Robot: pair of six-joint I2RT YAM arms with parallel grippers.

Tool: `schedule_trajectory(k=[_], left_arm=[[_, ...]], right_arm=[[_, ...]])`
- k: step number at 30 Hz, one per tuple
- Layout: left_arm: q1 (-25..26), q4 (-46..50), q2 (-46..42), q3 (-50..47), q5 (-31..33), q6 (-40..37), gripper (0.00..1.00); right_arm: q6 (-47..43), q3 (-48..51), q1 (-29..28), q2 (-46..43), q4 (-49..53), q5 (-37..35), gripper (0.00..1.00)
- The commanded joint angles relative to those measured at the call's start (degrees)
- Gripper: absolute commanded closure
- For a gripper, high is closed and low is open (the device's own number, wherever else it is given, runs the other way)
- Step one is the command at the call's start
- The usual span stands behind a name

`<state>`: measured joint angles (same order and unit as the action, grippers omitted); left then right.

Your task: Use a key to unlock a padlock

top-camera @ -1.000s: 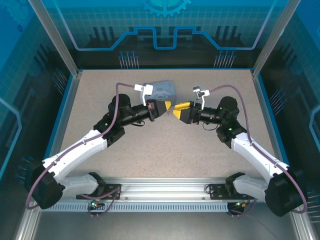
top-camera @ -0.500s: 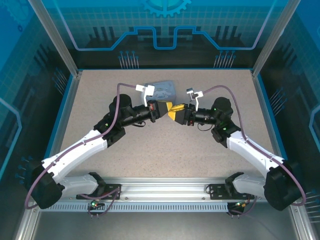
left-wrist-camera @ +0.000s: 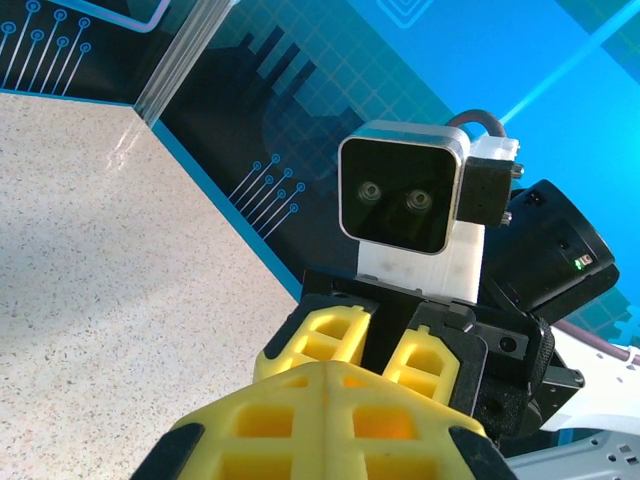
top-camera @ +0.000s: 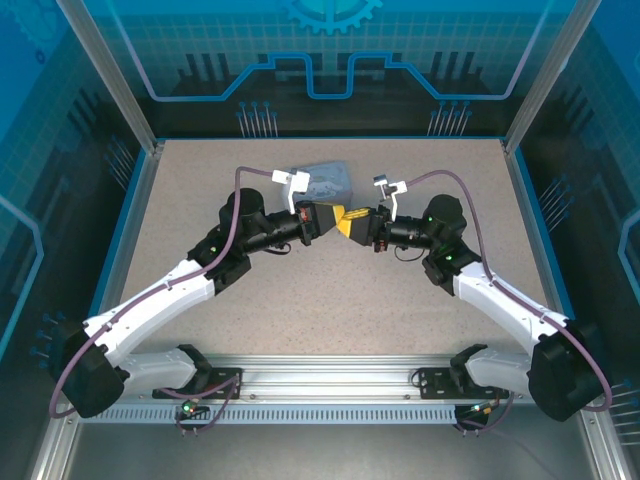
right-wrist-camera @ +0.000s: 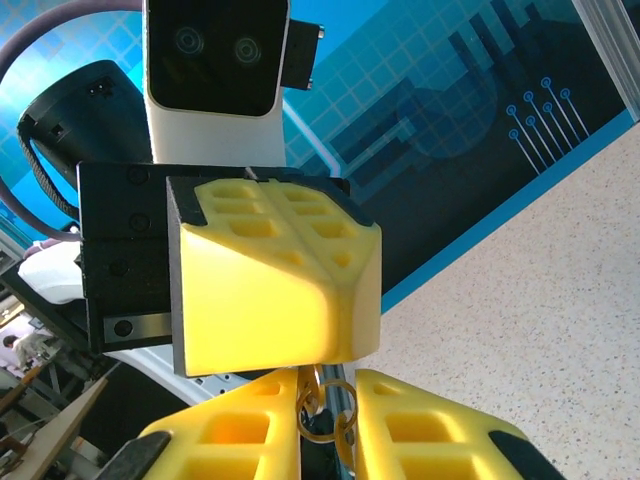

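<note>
Spotted tin point(top-camera: 325, 178) just past the fingertips. Found left gripper point(top-camera: 334, 215) pressed fully closed, tip to tip with right gripper point(top-camera: 350, 224), narrowed onto a thin metal loop, likely the key point(right-wrist-camera: 322, 412). Cannot make out the padlock; presumably hidden at left tips. Could jam or drop if pushed off-axis.

No words, numbers or brand names can be read anywhere; the tin point(top-camera: 330, 176) bears a picture too small to make out.
</note>
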<state>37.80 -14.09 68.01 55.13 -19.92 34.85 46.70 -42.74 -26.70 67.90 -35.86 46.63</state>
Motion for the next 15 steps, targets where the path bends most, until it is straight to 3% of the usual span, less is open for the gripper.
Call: schedule_trajectory(k=[1, 5, 9, 14, 15], left_arm=[[0.8, 0.6, -0.6, 1.5, 0.2, -1.5, 1.00], [0.8, 0.2, -0.8, 1.2, 0.6, -1.5, 0.98], [0.8, 0.5, -1.5, 0.9, 2.0, -2.0, 0.88], [0.7, 2.1, -4.9, -0.4, 7.0, -3.6, 0.62], [0.7, 3.1, -5.9, -0.7, 8.4, -4.0, 0.52]], right_arm=[[0.6, -1.4, -0.3, -0.5, -2.7, -1.8, 0.89], [0.3, -1.4, -0.1, -0.8, -1.7, -2.1, 1.00], [-1.9, -1.4, 0.2, -1.8, 2.1, -2.9, 1.00], [-7.3, -2.0, 1.7, -3.7, 11.8, -3.6, 1.00], [-9.3, -2.3, 2.1, -4.3, 14.8, -4.0, 1.00]])
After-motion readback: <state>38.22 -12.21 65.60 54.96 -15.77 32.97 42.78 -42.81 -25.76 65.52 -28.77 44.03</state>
